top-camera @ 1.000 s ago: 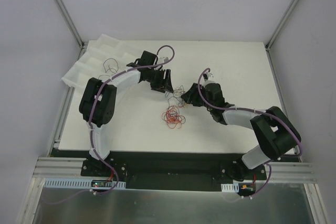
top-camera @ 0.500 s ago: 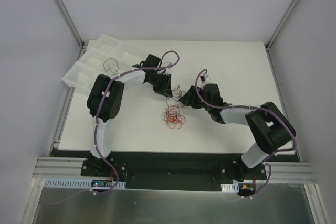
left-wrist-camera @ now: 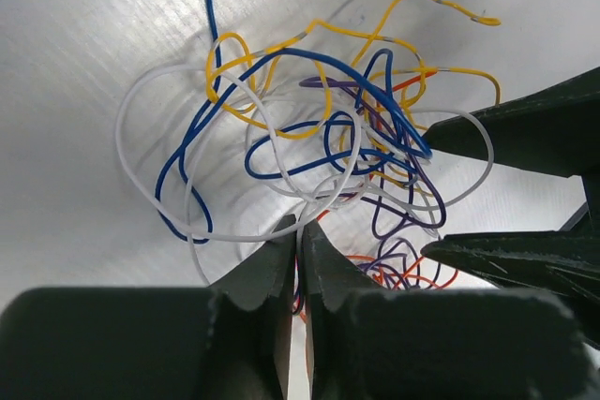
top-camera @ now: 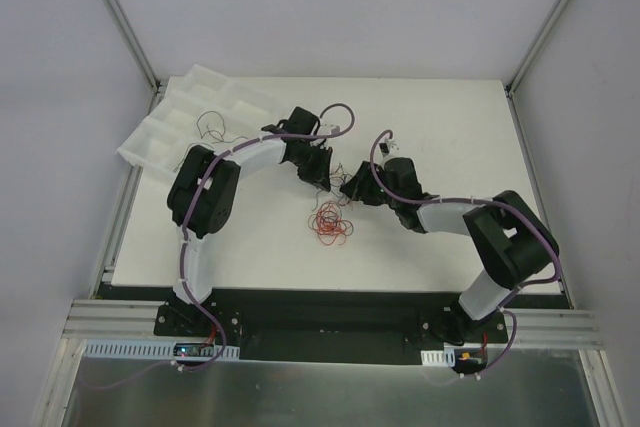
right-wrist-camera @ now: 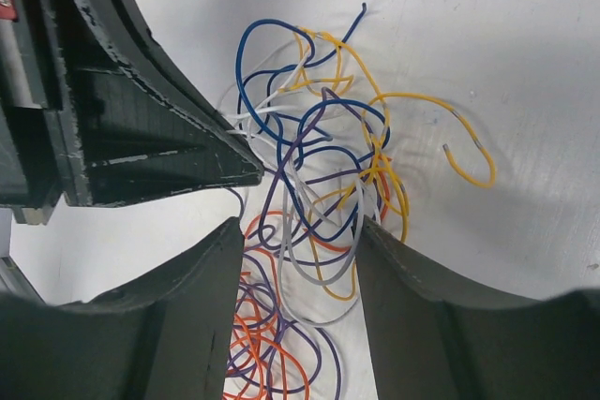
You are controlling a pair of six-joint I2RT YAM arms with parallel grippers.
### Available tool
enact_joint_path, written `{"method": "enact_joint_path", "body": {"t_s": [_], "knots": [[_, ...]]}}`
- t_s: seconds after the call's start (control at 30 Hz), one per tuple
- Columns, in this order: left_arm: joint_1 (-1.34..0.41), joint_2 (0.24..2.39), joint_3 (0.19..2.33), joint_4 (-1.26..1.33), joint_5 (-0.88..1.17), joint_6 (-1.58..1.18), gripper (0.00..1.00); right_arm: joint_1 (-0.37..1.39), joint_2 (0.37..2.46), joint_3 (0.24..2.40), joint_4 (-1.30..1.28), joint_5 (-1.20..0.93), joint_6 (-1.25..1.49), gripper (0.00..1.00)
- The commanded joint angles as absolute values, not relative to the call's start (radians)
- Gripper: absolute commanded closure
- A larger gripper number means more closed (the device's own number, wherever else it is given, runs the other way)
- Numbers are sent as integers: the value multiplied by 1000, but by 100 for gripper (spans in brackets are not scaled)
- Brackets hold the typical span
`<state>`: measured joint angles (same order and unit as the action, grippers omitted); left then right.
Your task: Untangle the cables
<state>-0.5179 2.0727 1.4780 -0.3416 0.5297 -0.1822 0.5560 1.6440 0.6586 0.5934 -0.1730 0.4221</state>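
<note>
Two effectors: both work at the centre of the white tabletop, tips near each other over one clump.
Left side: my left gripper has its fingers pressed together; a thin white strand appears nipped at the tips.
Right side: my right gripper stands spread, straddling the clump and holding nothing.
Task item: the cables, hair-thin flexible wires in blue, yellow, white, purple and orange, lie looped together mid-frame; a red-orange bundle sits just below them in the top view.
Risk, drag: pulling left may lift the whole clump, because the loops interlock.
Risk, slip: the strand may slide out; it is thin and smooth.
Risk, contact: the fingertips are close; closing right may strike left.
</note>
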Motion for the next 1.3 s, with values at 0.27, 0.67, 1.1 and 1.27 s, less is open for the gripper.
{"method": "enact_joint_path", "body": {"t_s": [0.27,0.67,1.1,1.27], "knots": [[-522,1931,1499,-373,520,-150,92,581,1666,729,565,-161,414,47],[-528,1884,1496,-370,522,-158,100,603,1677,747,540,-134,400,47],[-581,1488,1508,-327,916,-274,100,594,1733,845,341,129,459,43],[-581,1352,1638,-328,818,-298,100,571,1770,884,275,135,505,46]]}}
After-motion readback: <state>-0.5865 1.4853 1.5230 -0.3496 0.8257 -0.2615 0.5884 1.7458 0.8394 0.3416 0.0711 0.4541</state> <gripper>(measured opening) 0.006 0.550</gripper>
